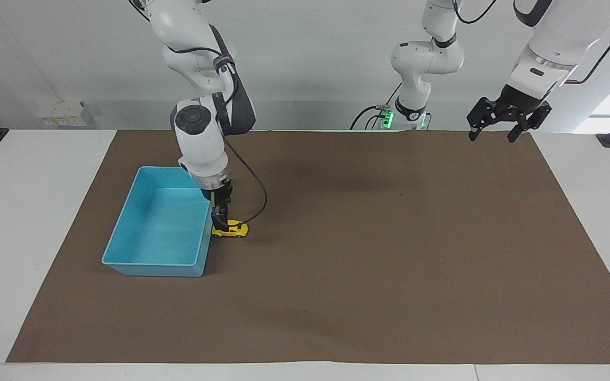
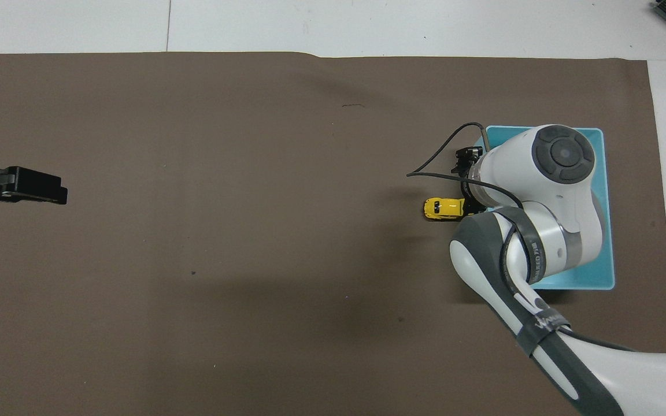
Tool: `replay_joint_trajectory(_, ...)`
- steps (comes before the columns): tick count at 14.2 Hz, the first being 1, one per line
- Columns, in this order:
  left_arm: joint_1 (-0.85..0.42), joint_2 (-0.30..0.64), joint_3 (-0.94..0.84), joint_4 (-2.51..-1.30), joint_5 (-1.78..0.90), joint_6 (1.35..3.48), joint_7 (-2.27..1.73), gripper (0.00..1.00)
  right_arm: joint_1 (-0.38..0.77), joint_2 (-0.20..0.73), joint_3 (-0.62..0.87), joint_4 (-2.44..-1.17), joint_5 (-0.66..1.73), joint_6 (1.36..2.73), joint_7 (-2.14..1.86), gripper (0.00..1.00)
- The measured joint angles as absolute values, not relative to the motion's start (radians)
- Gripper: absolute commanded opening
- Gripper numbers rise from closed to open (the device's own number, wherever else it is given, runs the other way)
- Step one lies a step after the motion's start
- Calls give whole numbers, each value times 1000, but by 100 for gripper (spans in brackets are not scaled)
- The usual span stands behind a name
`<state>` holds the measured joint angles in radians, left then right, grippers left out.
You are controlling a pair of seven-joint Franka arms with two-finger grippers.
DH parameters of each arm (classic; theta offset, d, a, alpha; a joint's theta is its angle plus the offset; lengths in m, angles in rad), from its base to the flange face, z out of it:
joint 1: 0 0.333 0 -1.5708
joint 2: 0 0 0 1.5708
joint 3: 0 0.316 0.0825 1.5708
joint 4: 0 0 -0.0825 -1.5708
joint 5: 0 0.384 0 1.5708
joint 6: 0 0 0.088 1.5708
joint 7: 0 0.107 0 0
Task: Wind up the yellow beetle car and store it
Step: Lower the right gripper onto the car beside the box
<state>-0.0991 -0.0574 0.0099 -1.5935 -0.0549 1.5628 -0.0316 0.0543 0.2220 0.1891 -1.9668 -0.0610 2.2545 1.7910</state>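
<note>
White wall, white tabletop (image 1: 29, 222), with a brown paper mat (image 1: 389, 254) covering most of it.

Tiny bright-yellow beetle-shaped toy car (image 1: 232, 230) (image 2: 443, 208) sits on the mat, wheels down, just beside the long wall of the light-blue rectangular plastic bin (image 1: 141, 262) (image 2: 606, 202) on the side facing the left arm's end of the tabletop. The end of the car toward the bin looks to be touching or almost touching the bin wall. The car is outside the bin.

Right claw (image 1: 220, 218) is low, pointing straight down over the end of the car next to the bin. Its fingers are spread. Cannot tell whether they actually contact the car: the overhead view partly hides the claw under the right arm's wrist. A black cable loops from the wrist out over the mat next to the car.

Left claw (image 1: 509, 117) (image 2: 21, 186) hangs in the air over the mat's edge at the left arm's end of the tabletop, well apart from car and bin, fingers spread and holding nothing. The left arm waits.

Readable text: only a partial white logo on the grey band of the right arm's link in the overhead view, not legible. Green status lights glow at the arm base by the wall.
</note>
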Motion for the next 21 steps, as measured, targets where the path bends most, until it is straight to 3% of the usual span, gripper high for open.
replay_joint_trajectory(12, -99, -57, 29, -1594, -55, 1562, -31, 100, 53, 263, 188, -2126, -62, 2480, 1819, 100)
replay_joint_trajectory(14, -99, -57, 29, -1594, -55, 1562, -31, 100, 52, 271, 188, -2131, -63, 2490, 1819, 71)
replay_joint_trajectory(16, -99, -57, 29, -1594, -55, 1562, -31, 100, 52, 273, 188, -2132, -65, 2491, 1819, 17)
replay_joint_trajectory(17, -99, -57, 29, -1594, -55, 1562, -31, 100, 53, 273, 188, -2132, -67, 2492, 1818, 0)
replay_joint_trajectory(21, -99, -57, 31, -1593, -55, 1562, -31, 100, 56, 272, 188, -2129, -71, 2492, 1818, 0)
